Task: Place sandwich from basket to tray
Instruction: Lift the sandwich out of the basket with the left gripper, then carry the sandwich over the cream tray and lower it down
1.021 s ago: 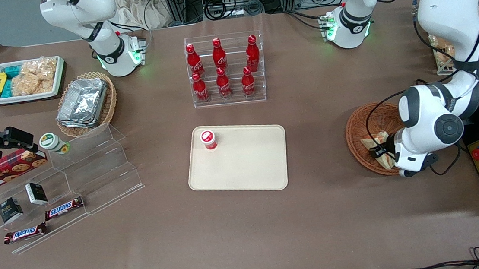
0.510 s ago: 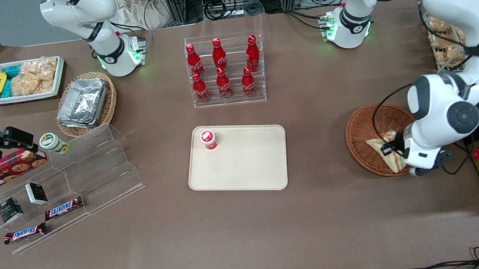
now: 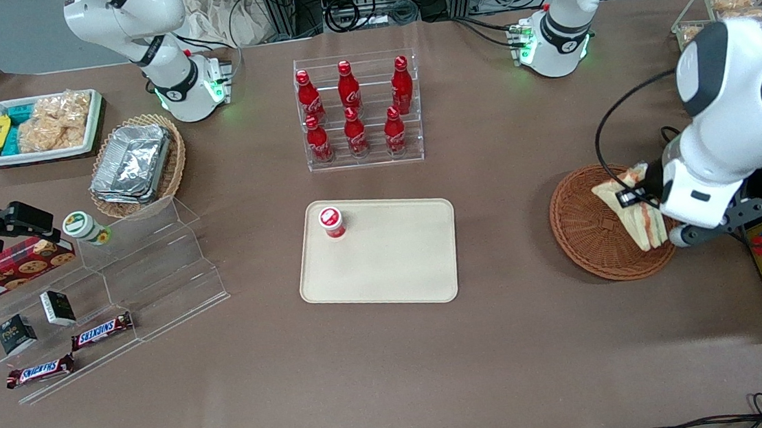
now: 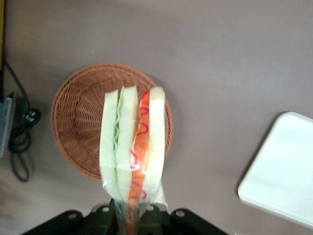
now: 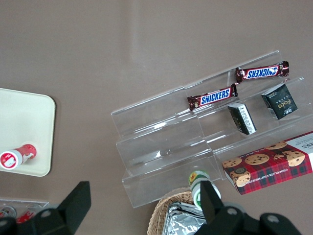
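I have the left arm's two-finger gripper (image 4: pixel 128 215) pinched onto one end of the triangular white-bread sandwich (image 4: pixel 132 156) with its red-orange and green filling, and I am holding it in the air above the round reddish-brown wicker basket (image 4: pixel 78 122). In the wrist view the wedge hides part of the basket's weave, and in the front view the sandwich (image 3: pixel 632 209) hangs over the basket (image 3: pixel 590 237) toward the working arm's end of the table. I judge the grip is at the end so the layers stay pressed together and most of the wedge hangs free for setting down. Its long axis runs straight out from the fingers, filling edge facing the wrist camera. The flat cream-beige rectangular tray (image 3: pixel 384 255) lies well apart, with a small red-capped container (image 3: pixel 331 222) standing on it.
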{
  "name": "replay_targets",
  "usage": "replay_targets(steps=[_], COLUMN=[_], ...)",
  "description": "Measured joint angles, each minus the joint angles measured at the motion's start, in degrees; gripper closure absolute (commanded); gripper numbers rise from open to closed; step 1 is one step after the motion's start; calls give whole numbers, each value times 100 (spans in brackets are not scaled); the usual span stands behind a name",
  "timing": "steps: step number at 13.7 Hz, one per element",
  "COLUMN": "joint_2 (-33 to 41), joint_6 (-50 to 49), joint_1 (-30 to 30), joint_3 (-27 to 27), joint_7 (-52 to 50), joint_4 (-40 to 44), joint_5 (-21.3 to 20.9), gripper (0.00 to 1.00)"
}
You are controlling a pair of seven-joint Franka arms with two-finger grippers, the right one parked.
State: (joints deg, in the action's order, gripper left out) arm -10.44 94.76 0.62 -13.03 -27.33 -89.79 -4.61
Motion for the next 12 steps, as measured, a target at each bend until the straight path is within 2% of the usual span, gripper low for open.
replay_targets(steps=[3, 5, 8, 12], joint_2=[61, 82, 29, -695], joint_6=[-944, -1155, -1173, -640], joint_1=[-26, -65, -450, -1229], joint_3=[-551, -1035, -1596, -1696], joint_7=[-144, -556, -1371, -2066], joint_4=[759, 1015, 1048, 980], joint_5=[-42, -47, -257, -489], gripper=[85, 85, 83, 82])
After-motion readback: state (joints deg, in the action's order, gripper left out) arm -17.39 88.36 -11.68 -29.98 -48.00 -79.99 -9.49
